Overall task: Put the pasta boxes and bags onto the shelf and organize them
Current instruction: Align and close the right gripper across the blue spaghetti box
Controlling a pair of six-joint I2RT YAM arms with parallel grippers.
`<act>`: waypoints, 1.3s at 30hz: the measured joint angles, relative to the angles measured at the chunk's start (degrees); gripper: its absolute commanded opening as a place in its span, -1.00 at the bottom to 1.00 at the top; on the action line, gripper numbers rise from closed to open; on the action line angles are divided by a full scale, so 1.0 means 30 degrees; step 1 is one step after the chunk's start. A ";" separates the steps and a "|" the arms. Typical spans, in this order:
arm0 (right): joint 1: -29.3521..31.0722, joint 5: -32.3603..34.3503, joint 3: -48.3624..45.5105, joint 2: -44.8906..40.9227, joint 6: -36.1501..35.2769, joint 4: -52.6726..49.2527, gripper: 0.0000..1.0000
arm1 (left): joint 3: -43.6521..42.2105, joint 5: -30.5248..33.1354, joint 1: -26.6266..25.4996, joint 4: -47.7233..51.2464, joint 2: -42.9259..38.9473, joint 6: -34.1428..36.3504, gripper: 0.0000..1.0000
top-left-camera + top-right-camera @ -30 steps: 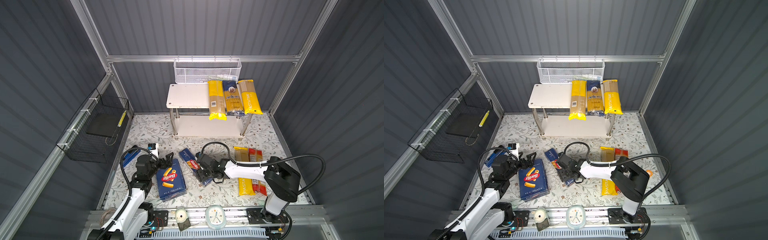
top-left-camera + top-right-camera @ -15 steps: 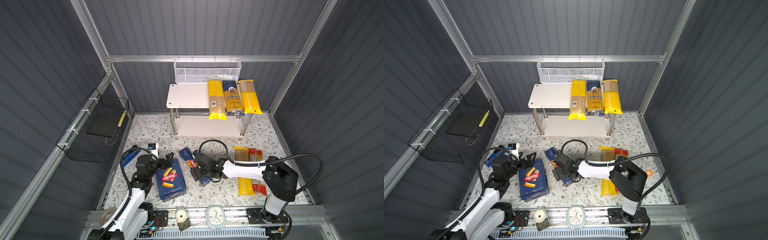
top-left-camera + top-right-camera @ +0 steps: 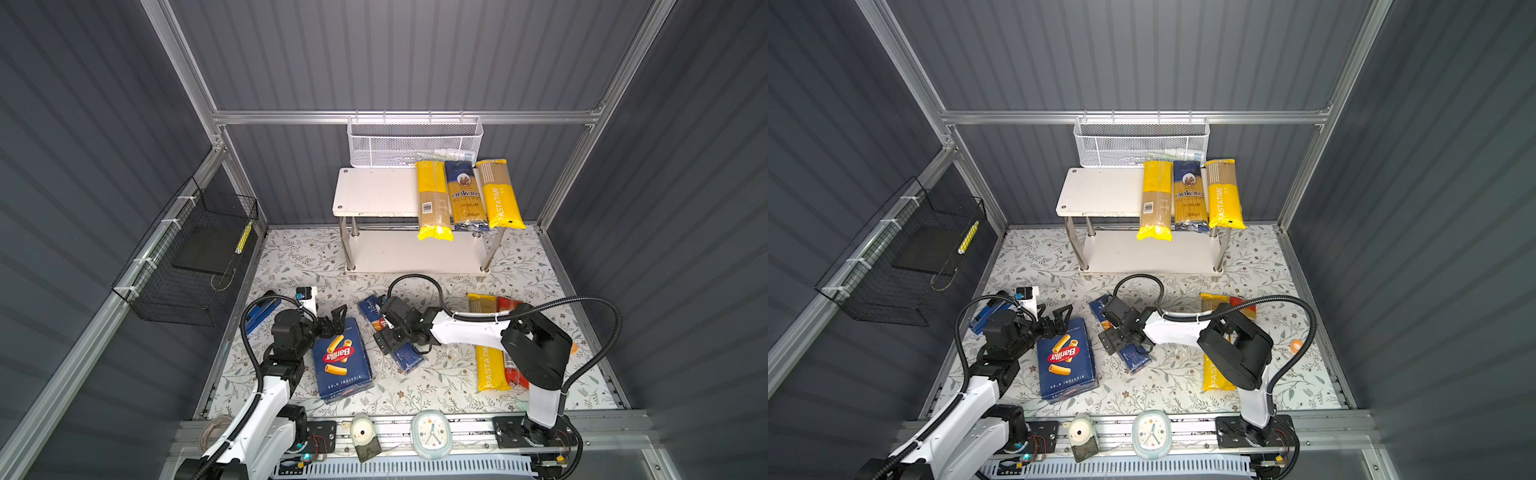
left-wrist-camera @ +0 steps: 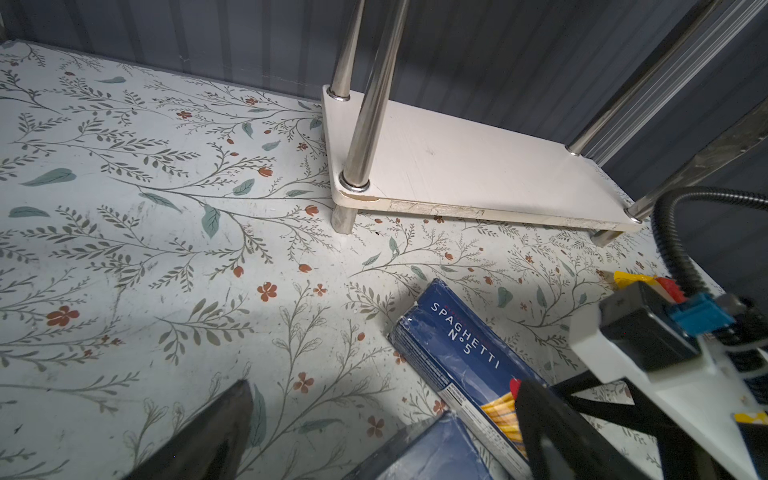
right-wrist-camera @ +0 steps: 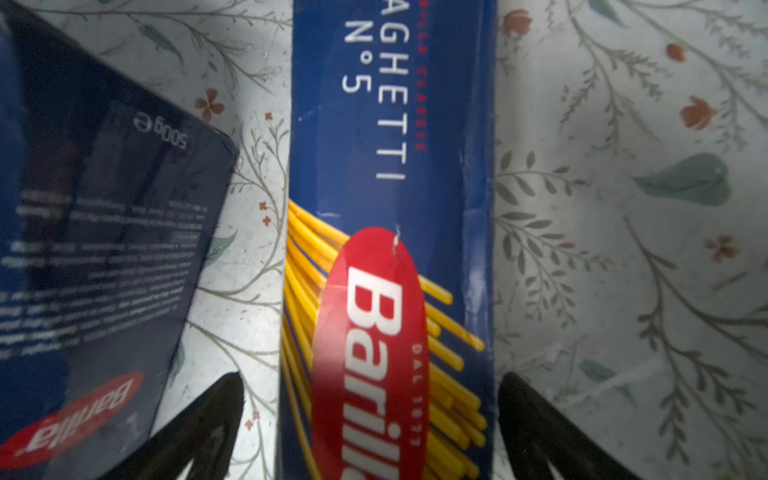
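Lower left, the left hand stands wide at the rigatoni box on the table. At centre, the right hand is spread wide astride the flat spaghetti box. Right of it lie a yellow bag and a red bag. Upper centre, three bags sit on the shelf.

Crouched low with both arms, jaws apart on each.
Reaching with right arm from lower right to frame centre in both top views, wrist tipped downward, jaws spread wide; folded upright at lower left with left arm, jaws parted, pointing right.
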State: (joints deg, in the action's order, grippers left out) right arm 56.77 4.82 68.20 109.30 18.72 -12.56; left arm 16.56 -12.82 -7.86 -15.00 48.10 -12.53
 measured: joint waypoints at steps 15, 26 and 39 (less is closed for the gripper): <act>-0.0160 -0.0036 0.0954 0.1180 -0.0758 -0.0896 0.86 | 0.0000 -0.0007 0.0000 0.0000 0.0000 0.0000 0.99; -0.0160 -0.0138 0.0969 0.1195 -0.0437 -0.0801 0.57 | 0.0000 -0.0007 0.0000 0.0007 0.0000 0.0000 0.99; -0.0248 -0.0124 0.1166 0.1158 0.1668 -0.0721 0.16 | 0.0000 -0.0007 0.0000 0.0007 0.0007 -0.0007 0.99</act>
State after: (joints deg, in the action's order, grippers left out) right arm 56.03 4.45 71.70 112.77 23.73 -14.72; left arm 16.56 -12.84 -7.86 -14.98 48.12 -12.56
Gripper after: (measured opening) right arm 0.603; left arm 0.994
